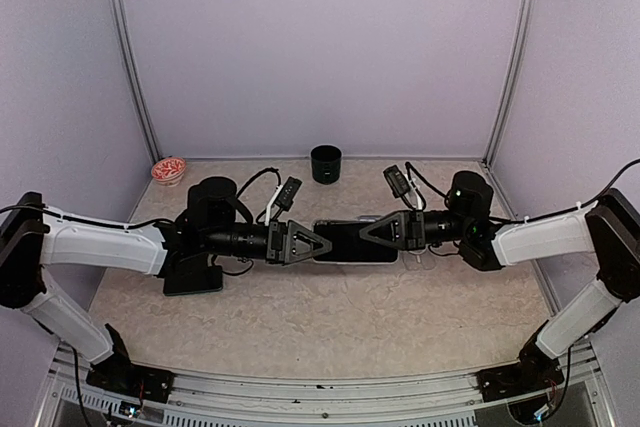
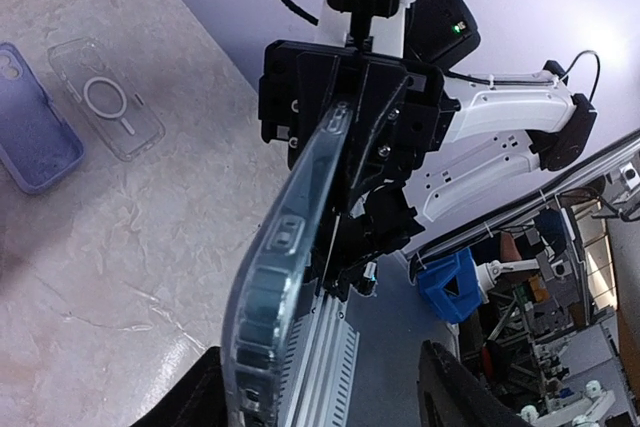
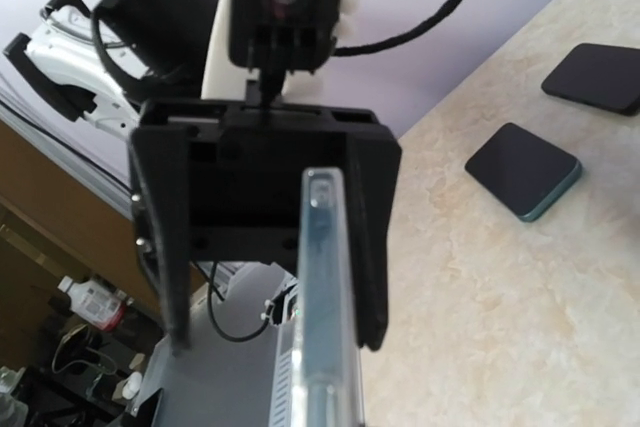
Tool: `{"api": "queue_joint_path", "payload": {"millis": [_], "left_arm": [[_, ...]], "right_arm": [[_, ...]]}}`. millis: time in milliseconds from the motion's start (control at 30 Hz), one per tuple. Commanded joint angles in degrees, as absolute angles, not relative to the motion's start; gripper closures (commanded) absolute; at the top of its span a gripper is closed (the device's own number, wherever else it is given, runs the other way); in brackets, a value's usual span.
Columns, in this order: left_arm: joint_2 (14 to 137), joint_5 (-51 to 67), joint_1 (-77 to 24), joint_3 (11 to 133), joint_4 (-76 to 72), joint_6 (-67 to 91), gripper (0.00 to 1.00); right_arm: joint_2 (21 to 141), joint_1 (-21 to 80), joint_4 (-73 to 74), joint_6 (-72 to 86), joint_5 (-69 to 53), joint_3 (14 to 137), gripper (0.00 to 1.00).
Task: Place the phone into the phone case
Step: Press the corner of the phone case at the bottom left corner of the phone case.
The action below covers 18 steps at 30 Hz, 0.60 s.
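From where I stand, the phone (image 1: 355, 242) hangs level in the air above the middle of the table (image 1: 300, 337), face up, bridging the two arms. A clear phone case (image 2: 285, 247) seems to wrap its edge already, button covers showing along the rim, though I cannot say whether every corner is seated. The left gripper (image 1: 318, 243) is turned on its side with its fingers spread wide; the slab lies against one finger and the other stands clear of it. The right gripper (image 1: 372, 231) has the opposite end. I cannot tell how tightly its fingers close, but it looks to be bearing the load. I would judge the phone stiff, light enough for one gripper, and slick on its glass face. The case looks springy and grippier, so its rim should flex before it snaps over a corner. The safest hold looks to be across the flat faces near a short end, away from the side buttons, pressing the corners in one at a time. Squeezing mid-screen could crack the glass. On the table lie a purple case (image 2: 30, 122), a spare clear case (image 2: 105, 107), two dark phones (image 3: 522, 169) and a black cup (image 1: 326, 163).
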<state>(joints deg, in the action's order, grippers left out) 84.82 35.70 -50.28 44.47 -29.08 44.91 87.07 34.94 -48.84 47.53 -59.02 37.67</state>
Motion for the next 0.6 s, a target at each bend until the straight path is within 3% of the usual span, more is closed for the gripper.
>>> {"api": "queue_joint_path", "payload": {"millis": [0, 300, 567], "left_arm": [[85.89, 37.09, -50.61, 45.88, -31.2, 44.39, 0.46], [86.92, 38.39, -50.72, 46.29, -31.35, 44.79, 0.6], [87.18, 38.61, -50.71, 47.02, -30.69, 44.54, 0.79]], "right_arm": [[84.45, 34.36, -46.78, 44.43, -57.1, 39.98, 1.0], [83.41, 34.34, -43.12, 41.56, -55.19, 41.03, 1.0], [82.87, 34.25, -39.86, 38.87, -53.84, 41.9, 1.0]]}}
